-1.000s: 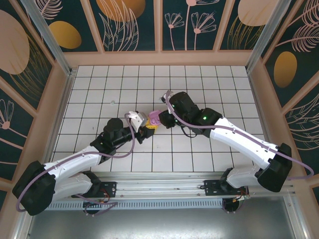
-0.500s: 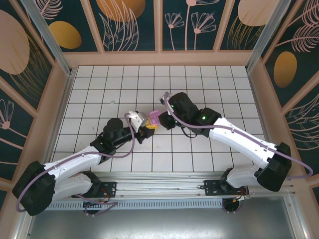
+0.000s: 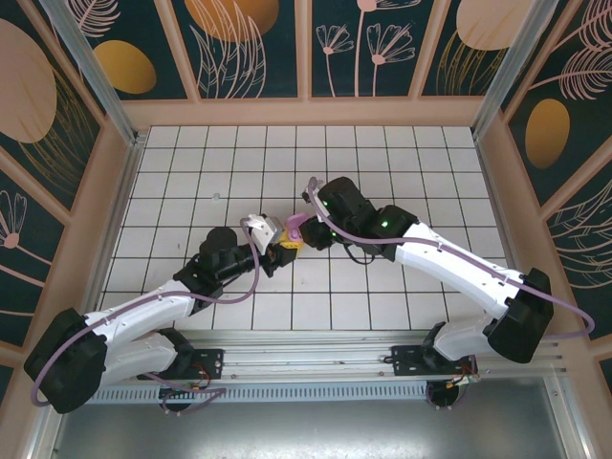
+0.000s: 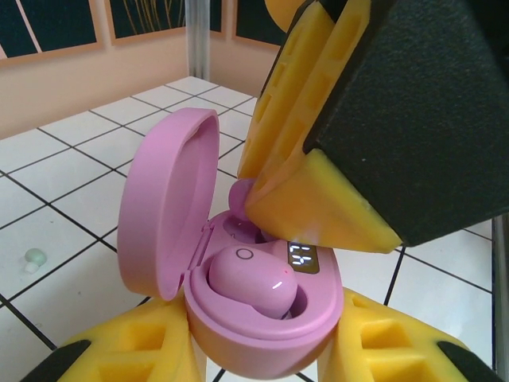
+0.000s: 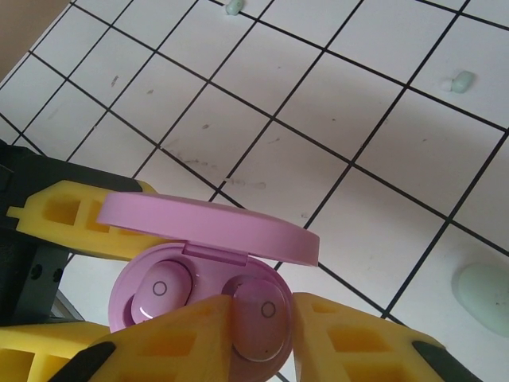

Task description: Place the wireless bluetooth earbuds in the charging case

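The second pink earbud (image 5: 256, 317) is sitting pinched between the yellow fingers of the right pincer (image 5: 261, 350), right at the mouth of the free well in the charging case (image 4: 270, 326). Its twin, the seated pink earbud (image 4: 254, 280), is already lying in the neighbouring well. The left pincer (image 4: 262, 362) is squeezing the case's base from both sides, and the case looks to be hanging clear of the worktop (image 5: 350, 167) with its lid (image 4: 163, 215) swung wide. I'm reading that as a steadying grip: it is giving the right arm a fixed target and stopping the light case from skidding under the push.

The right pincer is leaning in from above at a slant, probably to line the bud up with its well. From the left wrist, the right finger (image 4: 318, 199) is covering that well, so I'm not seeing whether the bud is going fully home or only resting on the rim. It is also clipping the small lit display (image 4: 301, 256).

A mint bud (image 5: 459, 81) is lying well apart on the tiles. A pale mint shape (image 5: 485, 290) is being cut off at the edge, and I can't tell what it is.
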